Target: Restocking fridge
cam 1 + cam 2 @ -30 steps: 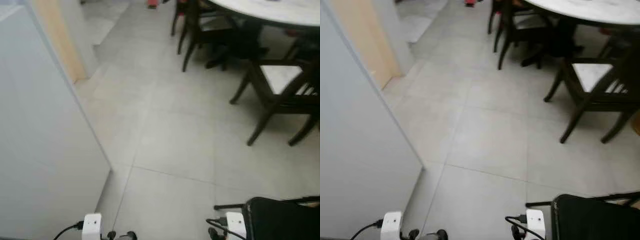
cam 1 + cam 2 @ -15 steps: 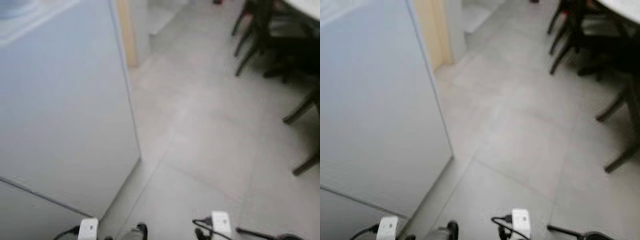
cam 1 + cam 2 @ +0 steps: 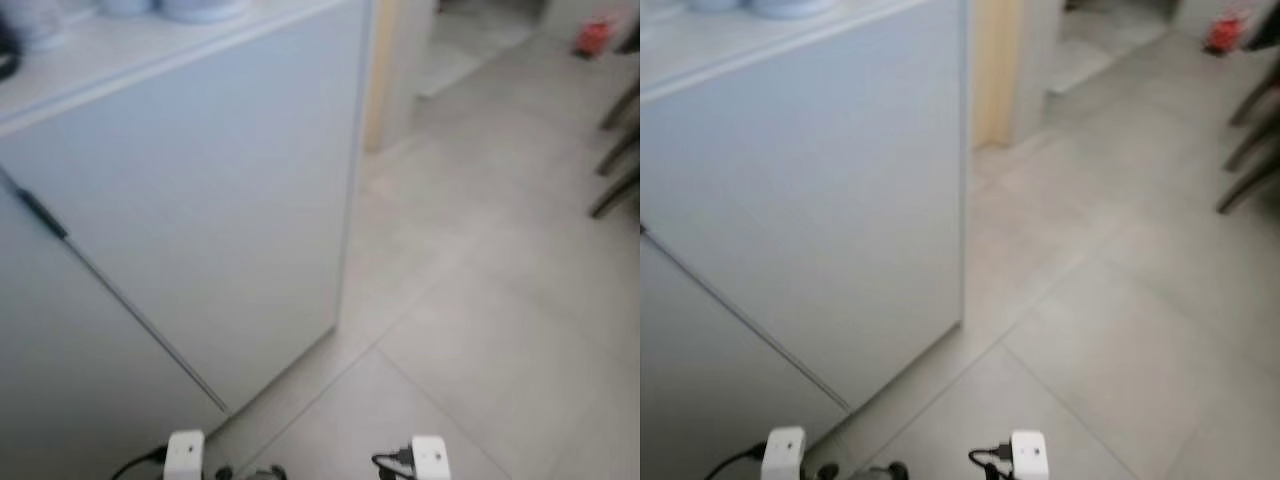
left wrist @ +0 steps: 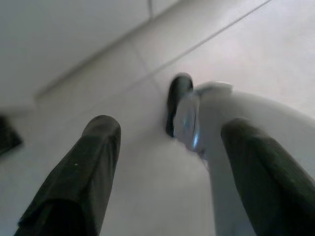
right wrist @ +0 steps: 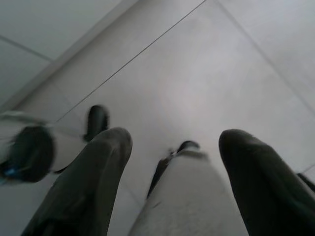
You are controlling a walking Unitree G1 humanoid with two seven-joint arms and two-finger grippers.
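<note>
Head views, slightly blurred: a low pale grey-white cabinet occupies the robot's left half of the scene. A dark seam runs diagonally down its face, with a short dark handle-like mark (image 3: 42, 213) near the upper end of that seam. On its flat top (image 3: 90, 45), at the far edge, stand several pale rounded containers (image 3: 200, 8), cropped and too blurred to identify. The cabinet's vertical corner edge meets the floor near the centre of the view.

Beyond the corner stands a light wood door frame (image 3: 990, 70) beside a grey wall section. The floor (image 3: 480, 300) is laid with large grey tiles with thin joints. At the far right, dark chair legs (image 3: 618, 150) enter the view, and a small red object (image 3: 1223, 32) lies on the floor near the top right corner.

At the bottom edge, two white wrist modules with black cables (image 3: 185, 455) (image 3: 428, 458) mark the lowered arms.

Left wrist view: the left hand (image 4: 172, 162) points down at the tiled floor, its two black fingers (image 4: 83, 167) spread well apart and gripping nothing; part of the robot's own pale body lies between them.

Right wrist view: the right hand (image 5: 174, 167) likewise hangs over the floor, fingers (image 5: 88, 177) spread wide, nothing held.
</note>
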